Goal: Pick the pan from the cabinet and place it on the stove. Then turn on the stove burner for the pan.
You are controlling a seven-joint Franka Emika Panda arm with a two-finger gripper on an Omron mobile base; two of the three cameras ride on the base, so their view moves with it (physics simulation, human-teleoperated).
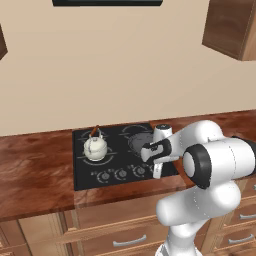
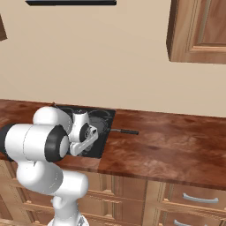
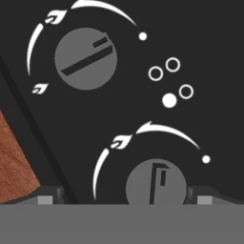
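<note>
Hand view: tool (image 3: 126, 196) wide, straddling knob (image 3: 156, 182) | pan (image 1: 141, 141) on stove (image 1: 85, 170) | kettle (image 1: 95, 147) beside

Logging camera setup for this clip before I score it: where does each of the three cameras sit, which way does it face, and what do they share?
Left base view: behind the arm's left, facing the flat black cooktop with small white kettle; arm lower right.
Right base view: behind its right, facing brown wooden countertop; arm lower left.
Hand view: on the hand, close over two round grey knobs; grey finger tips at bottom.
Shared: both base views show the dark frying pan and gripper.
</note>
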